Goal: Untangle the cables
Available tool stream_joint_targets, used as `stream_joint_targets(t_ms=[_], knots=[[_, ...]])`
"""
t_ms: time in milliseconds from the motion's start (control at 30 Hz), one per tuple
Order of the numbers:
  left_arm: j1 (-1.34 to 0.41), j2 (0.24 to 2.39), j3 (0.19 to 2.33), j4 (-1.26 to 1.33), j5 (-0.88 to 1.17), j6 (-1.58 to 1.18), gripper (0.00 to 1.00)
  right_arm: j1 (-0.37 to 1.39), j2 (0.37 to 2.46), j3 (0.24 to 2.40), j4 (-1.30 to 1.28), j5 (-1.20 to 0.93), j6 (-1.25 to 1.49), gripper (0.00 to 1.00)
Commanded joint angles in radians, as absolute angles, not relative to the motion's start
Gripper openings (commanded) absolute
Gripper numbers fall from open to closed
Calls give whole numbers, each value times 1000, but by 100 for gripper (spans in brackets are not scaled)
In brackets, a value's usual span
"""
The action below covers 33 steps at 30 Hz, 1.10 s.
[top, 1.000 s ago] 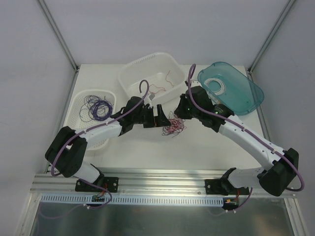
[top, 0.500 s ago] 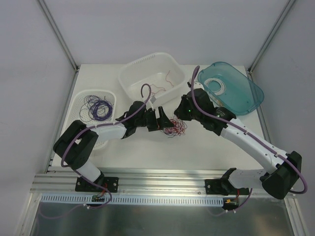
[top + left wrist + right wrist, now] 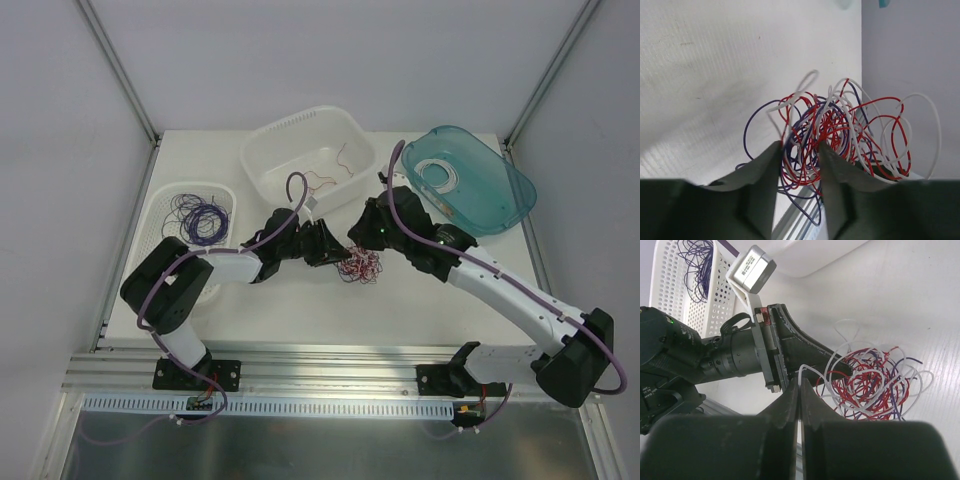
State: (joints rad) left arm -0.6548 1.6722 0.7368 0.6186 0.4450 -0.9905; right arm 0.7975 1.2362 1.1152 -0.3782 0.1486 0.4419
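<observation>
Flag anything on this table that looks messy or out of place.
The knot of red, purple and white wires hangs above the bare table, outside every container, its strands looped through one another. By contrast, loose purple wires lie in the left basket. The teal tub sits skewed to the table's edges.

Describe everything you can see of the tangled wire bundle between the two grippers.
The wire bundle is a loose knot of hair-thin, curly red, white and dark purple strands, hanging above the white table. The left gripper straddles some loops with its jaws apart; the right gripper, shut, appears to pinch a white strand.
</observation>
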Motion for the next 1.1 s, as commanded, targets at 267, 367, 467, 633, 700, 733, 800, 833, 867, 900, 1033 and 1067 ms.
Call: stream_joint_targets(t_ms=[267,367,467,633,700,733,800,833,867,900,1033,1067], knots=[[-660,1660,707,643,402,-987,0,802,1166,1181,-402,167,405,1],[-660,1600,741,388,275,-879,0,787,1161,1262,-487,198,351,1],[-660,1557,782,197,138,-779,0,759,1141,1353,-557,225,278,1],[-643,1465,785,-36,-49,-723,0,632,1100,1475,-647,186,197,1],[-632,1442,791,-119,-104,-713,0,577,1091,1518,-670,172,173,1],[-627,1437,793,-144,-118,-703,0,560,1086,1538,-676,149,152,1],[-615,1427,795,-181,-139,-696,0,525,1072,1598,-695,130,137,1],[-601,1428,793,-214,-152,-693,0,491,1069,1615,-696,111,132,1],[-594,1427,793,-228,-153,-692,0,474,1066,1653,-699,103,117,1],[-585,1428,792,-244,-153,-693,0,459,1065,1670,-701,101,112,1],[-545,1427,776,-285,-149,-698,0,378,1060,1730,-690,129,77,1],[-531,1427,773,-302,-150,-699,0,361,1060,1742,-689,124,77,1]])
